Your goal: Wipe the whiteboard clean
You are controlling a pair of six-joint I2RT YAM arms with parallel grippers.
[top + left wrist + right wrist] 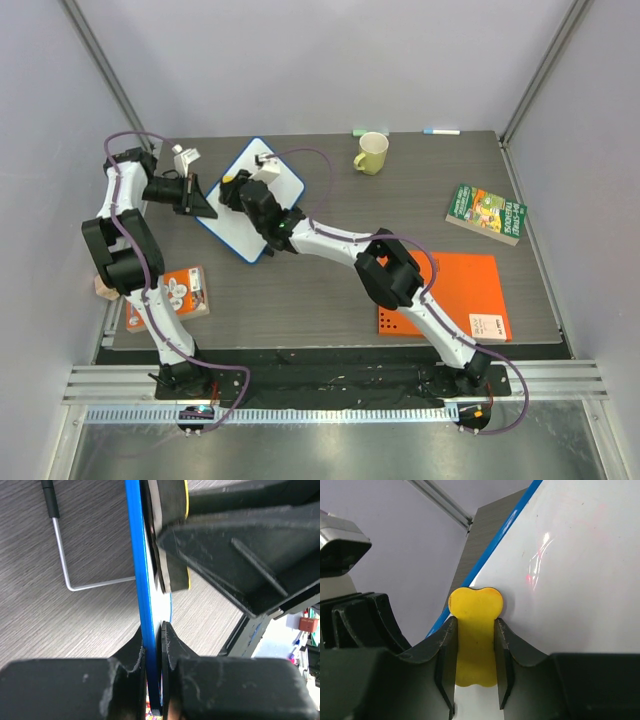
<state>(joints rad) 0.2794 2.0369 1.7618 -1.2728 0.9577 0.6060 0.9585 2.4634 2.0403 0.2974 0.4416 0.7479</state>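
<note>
My right claw (475, 630) is pinching a yellow eraser (474, 605) by its narrow waist, with the eraser's face against the whiteboard (590, 610). My left claw (154, 637) is pressed together on the board's blue rim (139, 570) at its left edge, which I take to be steadying it. The board lies on the far left part of the table (400, 210), its long axis running diagonally from near-left to far-right, and the eraser sits close to the rim at its far left side. What matters for my next stroke is that the faint red marks (530, 577) lie ahead and to the right of the eraser, further in across the white. I judge the wipe should sweep that way, away from my left claw.
</note>
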